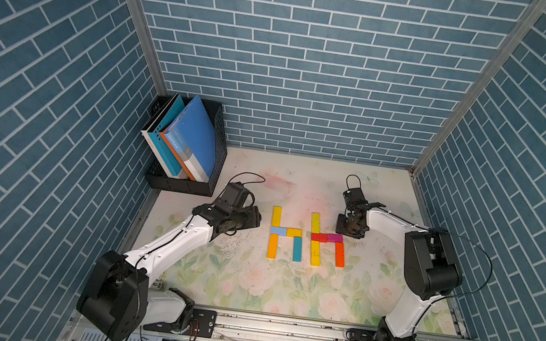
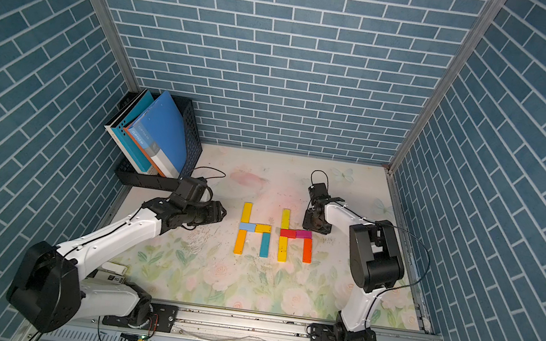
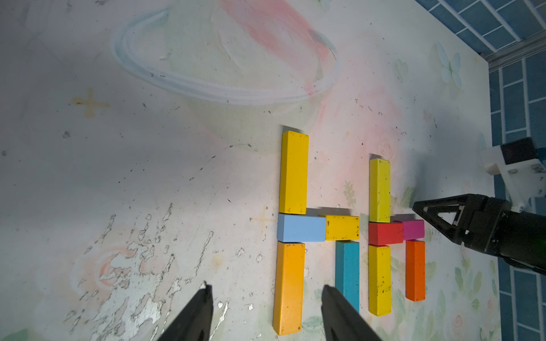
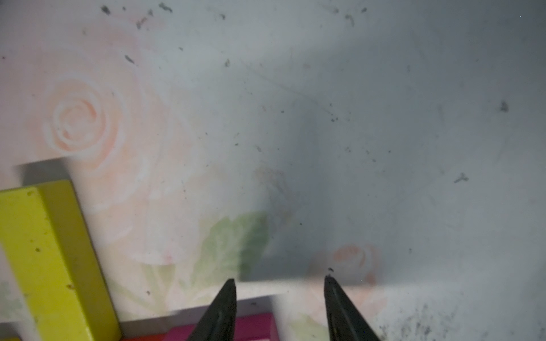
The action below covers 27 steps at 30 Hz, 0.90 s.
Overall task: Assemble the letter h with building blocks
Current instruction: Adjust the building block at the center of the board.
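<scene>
The building blocks lie flat on the table as two h shapes side by side. The left h [image 1: 278, 230] has a yellow and an orange stem, a light blue and yellow bar and a teal leg [image 3: 347, 271]. The right h [image 1: 319, 237] has two yellow stem blocks, a red and magenta bar and an orange leg [image 3: 415, 270]. My left gripper [image 3: 266, 290] hovers open just left of the left h, holding nothing. My right gripper [image 4: 280, 280] stands open, tips down, at the outer end of the magenta block [image 4: 257, 327], one finger over that end, gripping nothing.
A black mesh basket [image 1: 187, 183] with big blue books [image 1: 194, 132] stands in the back left corner. Blue brick walls close in three sides. A metal rail [image 1: 279, 326] carrying both arm bases runs along the front edge.
</scene>
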{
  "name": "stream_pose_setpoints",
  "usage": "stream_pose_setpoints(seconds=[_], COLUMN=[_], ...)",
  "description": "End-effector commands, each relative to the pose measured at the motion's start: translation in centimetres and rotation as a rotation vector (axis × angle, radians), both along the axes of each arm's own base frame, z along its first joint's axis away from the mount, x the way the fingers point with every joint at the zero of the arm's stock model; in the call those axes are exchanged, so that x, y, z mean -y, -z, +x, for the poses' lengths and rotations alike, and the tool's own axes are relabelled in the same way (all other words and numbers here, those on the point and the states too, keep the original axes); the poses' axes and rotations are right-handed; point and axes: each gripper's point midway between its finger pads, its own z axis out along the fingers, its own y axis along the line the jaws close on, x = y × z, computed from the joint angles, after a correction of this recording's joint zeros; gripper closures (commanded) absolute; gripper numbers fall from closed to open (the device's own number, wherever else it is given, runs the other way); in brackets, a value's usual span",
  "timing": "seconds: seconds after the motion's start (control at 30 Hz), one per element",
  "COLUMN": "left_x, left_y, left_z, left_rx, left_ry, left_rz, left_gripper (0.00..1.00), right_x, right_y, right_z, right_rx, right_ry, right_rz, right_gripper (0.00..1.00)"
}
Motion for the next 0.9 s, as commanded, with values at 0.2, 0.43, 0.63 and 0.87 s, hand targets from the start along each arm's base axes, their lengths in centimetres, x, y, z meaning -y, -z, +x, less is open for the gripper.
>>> stream_pose_setpoints(seconds=[0.2, 0.43, 0.63, 0.87], left_x=[0.0, -0.1, -0.2, -0.1], left_y=[0.7, 0.7, 0.7, 0.5], left_z=[-0.2, -0.2, -0.3, -0.1], left_rx=[-0.007, -0.008, -0.004, -0.003], left_ry=[0.006, 0.003, 0.002, 0.000], left_rz=[0.016, 0.018, 0.018, 0.019], left_gripper=[0.36, 0.36, 0.36, 0.36], right_x=[0.2, 0.2, 0.3, 0.2], right_y=[0.4, 0.4, 0.3, 0.2], right_z=[-0.9, -1.0, -1.2, -1.5], right_rx=[-0.016, -0.017, -0.020, -0.019], right_ry=[-0.023, -0.023, -0.018, -0.014], right_rz=[0.001, 0.005, 0.003, 0.014], right_gripper=[0.52, 0.52, 0.53, 0.53])
